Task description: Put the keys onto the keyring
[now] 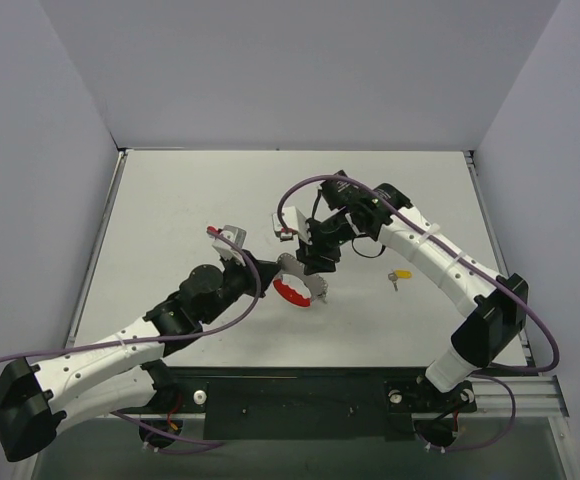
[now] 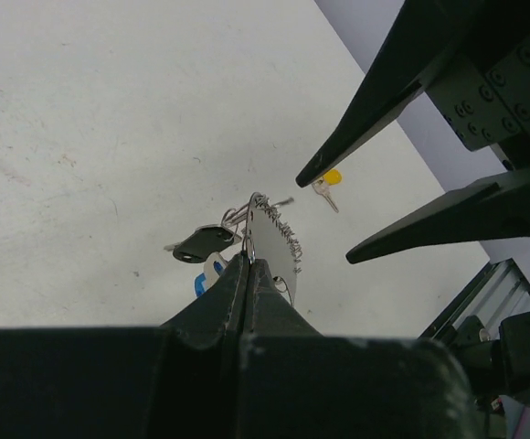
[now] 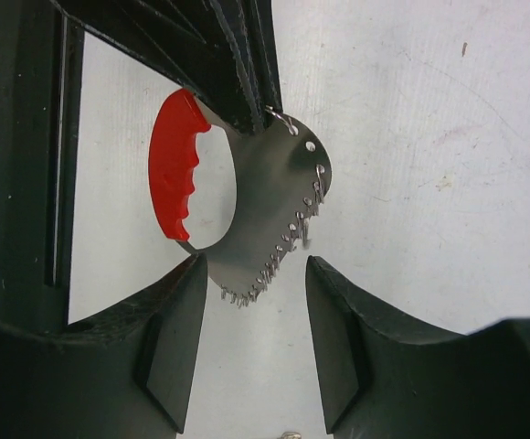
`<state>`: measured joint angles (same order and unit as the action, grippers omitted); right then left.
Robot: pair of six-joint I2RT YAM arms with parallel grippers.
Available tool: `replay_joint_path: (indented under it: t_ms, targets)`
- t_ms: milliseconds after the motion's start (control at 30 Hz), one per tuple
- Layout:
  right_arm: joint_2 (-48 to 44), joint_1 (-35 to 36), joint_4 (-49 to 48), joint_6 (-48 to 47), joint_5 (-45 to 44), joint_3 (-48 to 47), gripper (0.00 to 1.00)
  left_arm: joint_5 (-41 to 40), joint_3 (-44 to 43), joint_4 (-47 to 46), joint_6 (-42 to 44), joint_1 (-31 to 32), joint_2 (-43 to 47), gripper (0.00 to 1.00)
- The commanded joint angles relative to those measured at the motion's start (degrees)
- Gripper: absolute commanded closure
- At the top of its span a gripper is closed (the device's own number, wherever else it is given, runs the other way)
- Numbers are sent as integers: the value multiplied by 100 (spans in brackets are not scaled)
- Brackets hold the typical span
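From my station I see the left tool pinched fully shut on the edge of the keyring, holding it over the middle of the counter. The ring's red grip faces the left arm and its silvery toothed edge faces the right. The right tool has its jaws partly apart, straddling that toothed edge with a gap on at least one side, so it grips nothing. A black-capped key and a blue-capped key hang just beside the ring's silvery part, close to the left tool's tips; I cannot tell whether they are threaded on. A yellow-capped key lies alone on the counter, off to the right of both tools.
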<state>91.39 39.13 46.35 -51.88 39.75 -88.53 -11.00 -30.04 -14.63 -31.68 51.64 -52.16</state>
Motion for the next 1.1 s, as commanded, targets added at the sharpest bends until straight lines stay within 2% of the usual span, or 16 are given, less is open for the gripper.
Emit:
replay_joint_path:
  t_ms: [0, 300, 467, 533, 700, 867, 967, 1067]
  targets:
    - [-149, 138, -266, 485, -222, 46, 57, -209, -388, -215, -655, -31, 13, 100]
    - [-52, 95, -311, 652, -143, -15, 57, 54, -327, -330, -603, -48, -22, 100]
    - [-87, -485, -65, 513, 1112, 72, 53, 580, -151, -417, -269, -171, 74, 100]
    - [-157, -512, 84, 205, 1184, 160, 53, 809, -20, -532, -155, -259, 127, 100]
    - [-402, -608, 585, -208, 1316, 143, 52, 1618, 323, -918, 1117, -356, 285, 100]
    - [-684, -1126, 1191, -708, 1527, 493, 52, 2540, 648, -1217, 2156, -566, 681, 100]
    - [-886, -1224, 1464, -1218, 1755, 994, 49, 3155, 509, -849, 3059, -725, 839, 100]
    - [-913, -1224, 1938, -2419, 2054, 1390, 46, 3481, 175, -209, 3746, -848, 883, 100]
